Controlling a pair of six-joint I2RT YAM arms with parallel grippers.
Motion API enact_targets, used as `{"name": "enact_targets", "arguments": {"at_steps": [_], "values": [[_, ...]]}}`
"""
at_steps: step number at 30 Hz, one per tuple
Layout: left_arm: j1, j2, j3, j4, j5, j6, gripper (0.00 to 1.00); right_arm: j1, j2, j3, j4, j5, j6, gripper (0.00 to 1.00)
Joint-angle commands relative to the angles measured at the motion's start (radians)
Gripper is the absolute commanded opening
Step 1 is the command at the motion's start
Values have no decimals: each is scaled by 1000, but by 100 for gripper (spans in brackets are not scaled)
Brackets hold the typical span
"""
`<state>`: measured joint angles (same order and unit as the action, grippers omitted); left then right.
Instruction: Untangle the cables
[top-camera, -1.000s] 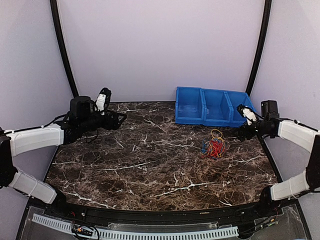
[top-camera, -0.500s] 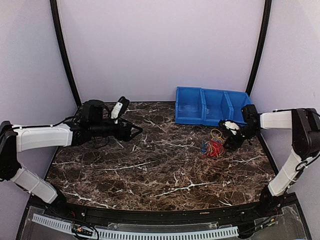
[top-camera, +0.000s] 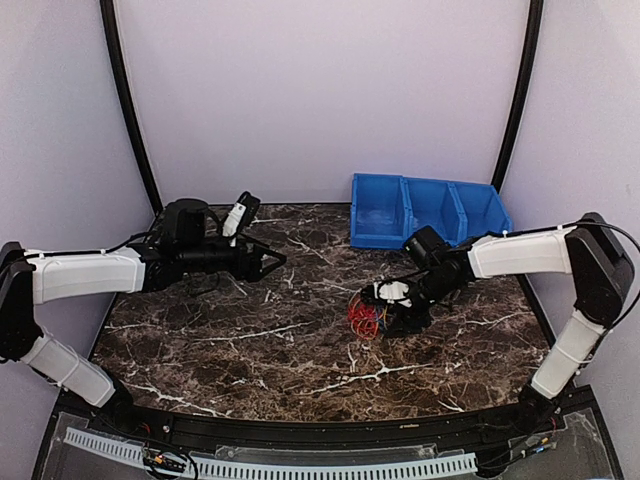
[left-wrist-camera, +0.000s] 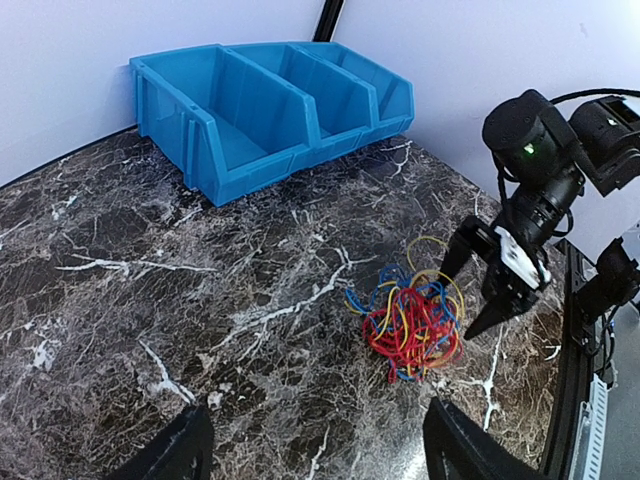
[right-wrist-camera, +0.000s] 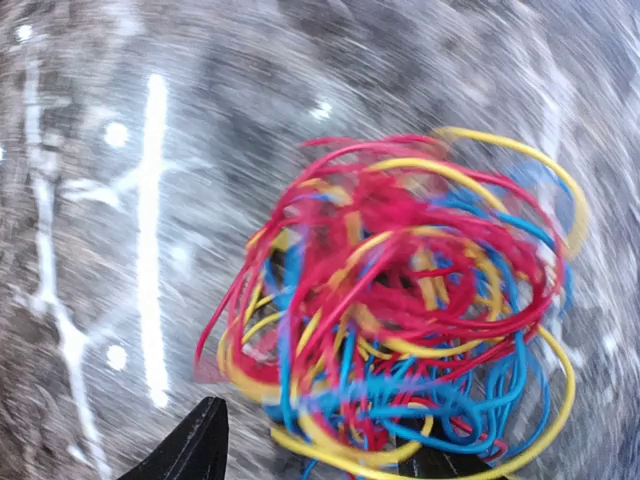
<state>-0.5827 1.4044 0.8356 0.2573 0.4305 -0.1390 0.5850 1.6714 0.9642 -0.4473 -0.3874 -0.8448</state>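
You have two arms on the marble table (left-wrist-camera: 150, 290), each with one two-finger gripper. There is one tangle of cables (left-wrist-camera: 412, 322), made of thin loops in three colours: red, blue and yellow. How many separate loops make it up you cannot count, since they lie knotted over one another. One blue bin unit (left-wrist-camera: 250, 175) with three compartments in a row stands at the far right of the table, against the back wall.

Your right gripper (left-wrist-camera: 458, 306) is reaching in toward the middle of the table, low over the surface, with its jaws apart. The cables lie on the marble at its fingertips. From the left wrist camera the tangle sits just beside the two spread fingers, on the side away from the right arm. The right wrist camera is blurred, but the tangle fills the space ahead of and between the fingers. The jaws are not closed on it. Whether a strand touches a finger you cannot tell.

Your left gripper (top-camera: 272, 264) hangs above the left half of the table with its jaws wide apart and nothing between them. It points across at the cables, which lie well apart from it. The bins sit beyond the tangle, near it but not touching.
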Motion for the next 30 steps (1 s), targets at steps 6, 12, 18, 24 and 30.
{"name": "enact_targets", "arguments": {"at_steps": [6,12,18,24,30], "values": [[-63,7,-11,39,2,52,74,62,-220,-13,-162,48,-9,68],[-173,23,-8,48,-44,47,75,16,-371,-90,-166,60,19,64],[-262,66,20,65,-117,-12,75,-58,-404,-111,-65,96,55,45],[-304,86,-29,188,-149,-98,75,-70,-316,-105,-29,81,29,43],[-322,88,-49,202,-155,-123,75,-70,-228,-90,-13,34,12,48]]}}
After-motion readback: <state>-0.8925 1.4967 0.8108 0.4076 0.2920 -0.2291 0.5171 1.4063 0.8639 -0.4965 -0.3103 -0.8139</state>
